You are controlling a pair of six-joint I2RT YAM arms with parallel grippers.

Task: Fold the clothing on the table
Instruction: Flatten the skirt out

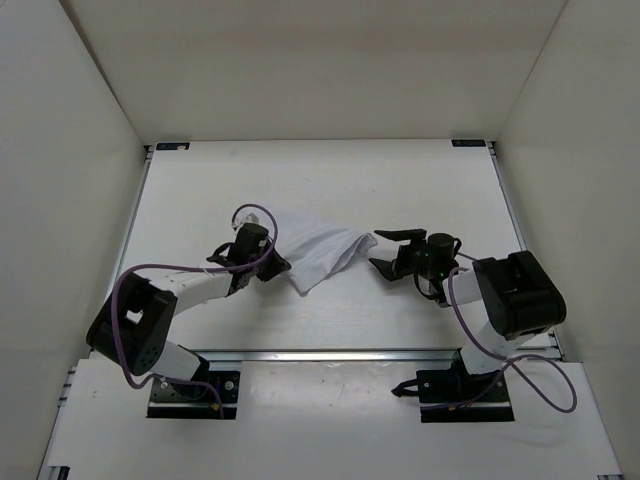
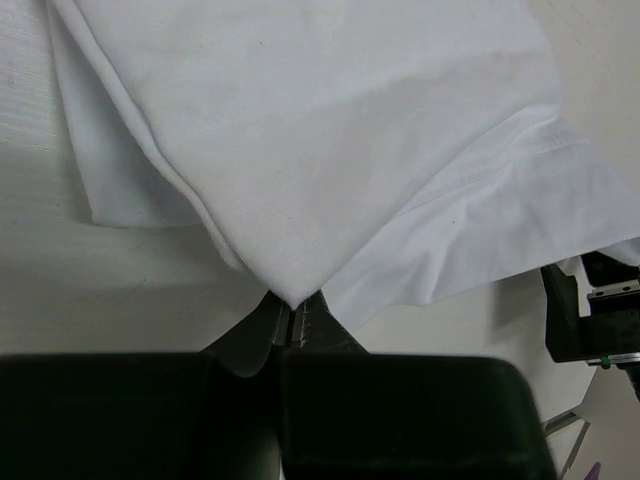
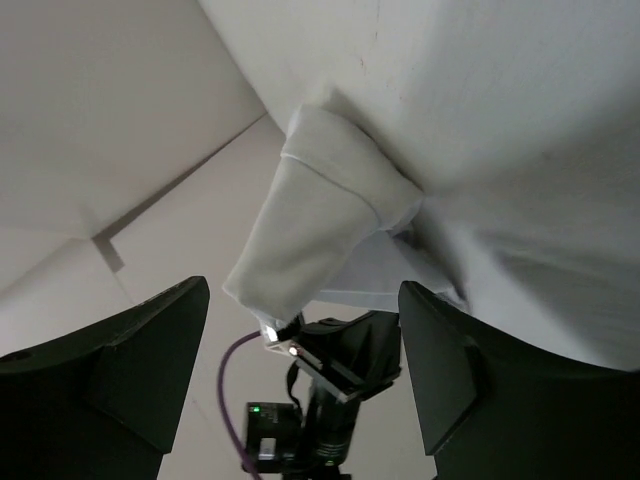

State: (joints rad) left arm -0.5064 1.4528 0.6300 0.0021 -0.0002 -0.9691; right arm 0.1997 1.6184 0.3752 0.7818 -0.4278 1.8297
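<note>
The white clothing (image 1: 318, 250) lies wrinkled and bunched in the middle of the table (image 1: 320, 180), between my two arms. My left gripper (image 1: 272, 263) is shut on its left corner. In the left wrist view the pointed corner of the clothing (image 2: 330, 130) runs into the closed left gripper (image 2: 293, 318). My right gripper (image 1: 385, 253) stands open just right of the garment's right end, touching nothing. In the right wrist view the clothing (image 3: 320, 220) lies near the middle, beyond the spread right gripper (image 3: 300, 345) and its fingers (image 3: 130, 360).
White side walls enclose the table on three sides. Black corner brackets (image 1: 172, 146) (image 1: 470, 143) mark the far edge. A metal rail (image 1: 330, 353) runs along the near edge by the arm bases. A purple cable (image 1: 150, 270) loops over the left arm.
</note>
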